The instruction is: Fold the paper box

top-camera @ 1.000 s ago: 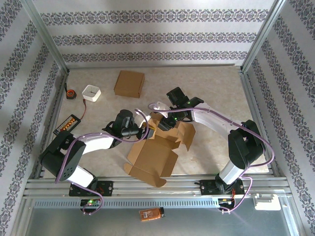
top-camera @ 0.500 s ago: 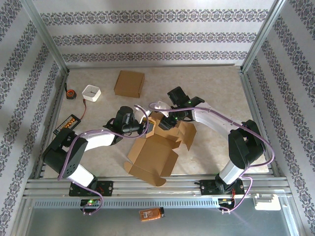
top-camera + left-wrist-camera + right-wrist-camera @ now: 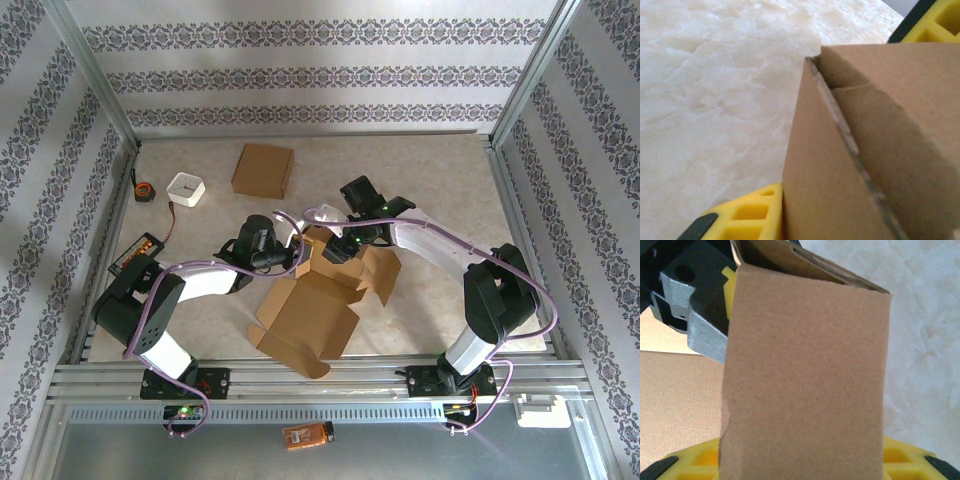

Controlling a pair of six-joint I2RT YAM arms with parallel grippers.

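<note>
The paper box (image 3: pixel 305 315) lies half-open on the table (image 3: pixel 430 170); the right gripper (image 3: pixel 335 248) clamps an upright flap to steady it, while the left gripper (image 3: pixel 298 255) straddles the adjoining corner wall, presumably to crease it, though whether it grips cannot be told.

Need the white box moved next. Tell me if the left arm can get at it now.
Probably not yet: the left gripper is clamped around the paper box wall. Once freed, bare table leads to the white box.
</note>
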